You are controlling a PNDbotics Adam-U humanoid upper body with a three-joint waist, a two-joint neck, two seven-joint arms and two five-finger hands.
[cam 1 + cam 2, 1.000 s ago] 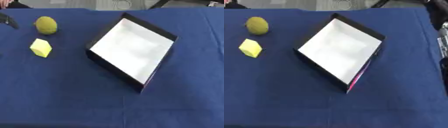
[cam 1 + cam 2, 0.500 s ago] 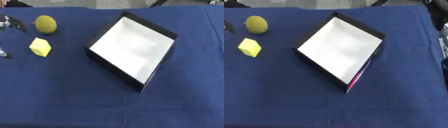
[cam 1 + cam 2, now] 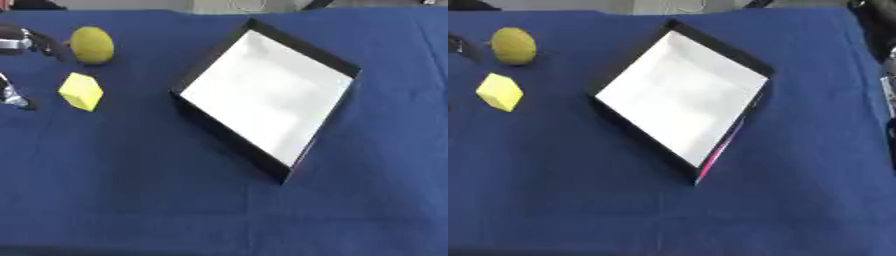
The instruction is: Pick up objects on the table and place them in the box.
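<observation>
The black-walled cardboard box with the white floor (image 3: 267,97) sits turned on a diagonal near the middle of the blue-clothed table (image 3: 175,210), and I see nothing in it, so by my reading no object has gone in yet. The two things left to move lie near the table's far left corner: a yellow-green, lemon-shaped fruit (image 3: 92,45) and, just nearer to me, a bright yellow block (image 3: 80,91). They lie near each other but apart, and both are well apart from the box.

What has changed over the last second is my left hand (image 3: 19,42). A second ago only a sliver of it showed at the left edge; now more black and silver reaches in from that edge, one part level with the fruit and a second tip (image 3: 12,96) lower, level with the block. It touches neither object. Though little of it is in frame, I can tell that it is spread. The fruit, block and box have not moved on the cloth.

My right arm shows only at the right edge of the right eye view.

I take this as the start of the first pick, with the left hand moving toward the fruit or the block; I cannot say which.
</observation>
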